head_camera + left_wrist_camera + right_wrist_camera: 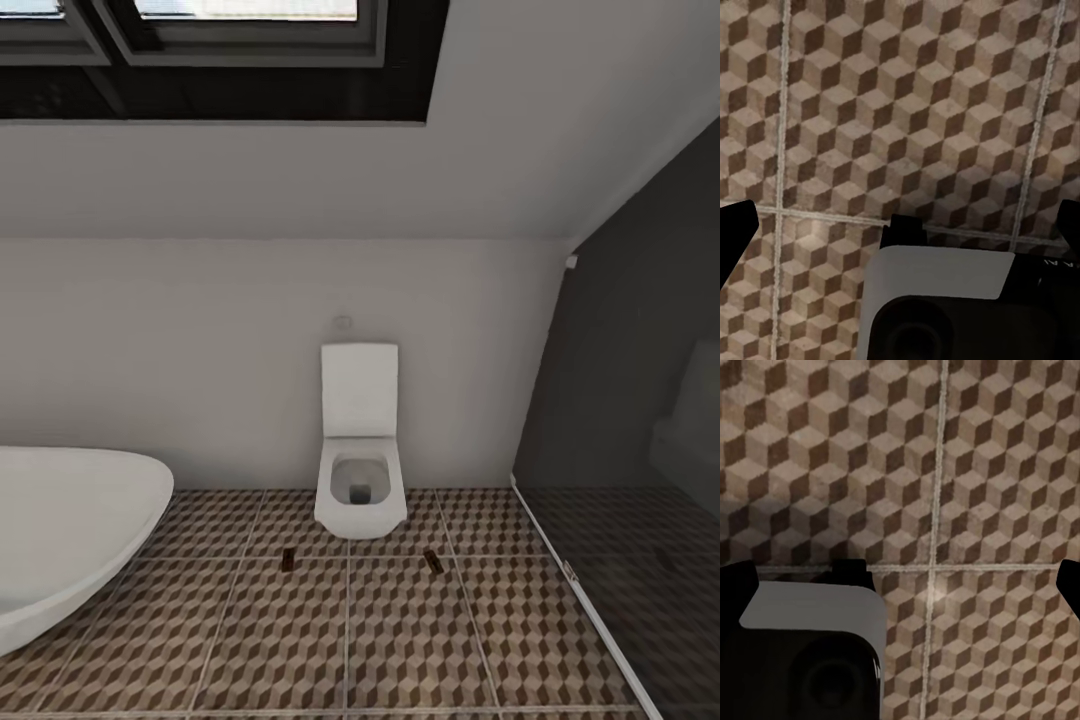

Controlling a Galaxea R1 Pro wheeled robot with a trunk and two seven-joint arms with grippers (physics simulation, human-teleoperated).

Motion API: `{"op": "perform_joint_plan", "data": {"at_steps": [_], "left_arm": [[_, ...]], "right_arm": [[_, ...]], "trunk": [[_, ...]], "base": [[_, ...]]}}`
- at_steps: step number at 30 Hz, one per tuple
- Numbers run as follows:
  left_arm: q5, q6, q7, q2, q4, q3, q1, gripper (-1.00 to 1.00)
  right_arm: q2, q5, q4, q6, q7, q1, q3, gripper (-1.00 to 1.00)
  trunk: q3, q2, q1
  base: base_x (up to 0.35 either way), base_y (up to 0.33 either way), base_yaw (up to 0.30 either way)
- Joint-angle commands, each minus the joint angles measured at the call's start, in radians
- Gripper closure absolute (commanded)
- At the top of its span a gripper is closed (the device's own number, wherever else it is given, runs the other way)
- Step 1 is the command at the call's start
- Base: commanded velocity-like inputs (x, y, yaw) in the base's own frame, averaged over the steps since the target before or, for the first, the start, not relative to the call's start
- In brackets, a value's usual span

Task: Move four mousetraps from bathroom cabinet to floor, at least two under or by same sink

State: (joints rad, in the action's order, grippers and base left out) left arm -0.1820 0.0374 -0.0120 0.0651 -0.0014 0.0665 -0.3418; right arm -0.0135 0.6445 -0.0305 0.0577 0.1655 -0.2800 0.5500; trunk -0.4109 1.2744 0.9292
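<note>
From the head camera we looked at a white wall-hung toilet (360, 470) against a pale wall. Two small dark mousetraps (289, 559) (433, 562) lay flat on the bathroom floor (300, 640), one just before each front corner of the toilet, well apart from each other. A white curved tub rim (70, 530) stood at our left; a dark glass partition (630, 480) closed our right. Open tile ran between them.

Our wrist cameras faced bare cube-patterned tile. The left gripper (904, 232) had fingers (736, 232) spread wide, holding nothing. The right gripper (904, 585) likewise had fingers (736, 585) spread, empty.
</note>
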Motion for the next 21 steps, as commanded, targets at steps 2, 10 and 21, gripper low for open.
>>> {"op": "perform_joint_plan", "data": {"at_steps": [2,10,21], "left_arm": [[-0.010,0.005,-0.001,0.000,0.000,0.007,0.000,-1.00],[-0.009,0.010,-0.002,0.000,-0.001,0.008,0.003,-1.00],[-0.004,0.011,-0.003,0.002,-0.002,0.009,0.006,-1.00]], "right_arm": [[-0.001,0.009,-0.003,0.005,0.005,0.002,0.008,-1.00],[-0.003,0.010,-0.003,0.007,0.005,0.007,0.009,-1.00],[-0.003,0.010,-0.003,0.012,0.005,0.008,0.009,-1.00]], "trunk": [[0.002,0.001,0.000],[0.015,0.001,0.000],[0.031,0.001,0.000]], "base": [[0.000,0.000,0.000],[0.000,0.000,0.000],[0.000,0.000,0.000]]}}
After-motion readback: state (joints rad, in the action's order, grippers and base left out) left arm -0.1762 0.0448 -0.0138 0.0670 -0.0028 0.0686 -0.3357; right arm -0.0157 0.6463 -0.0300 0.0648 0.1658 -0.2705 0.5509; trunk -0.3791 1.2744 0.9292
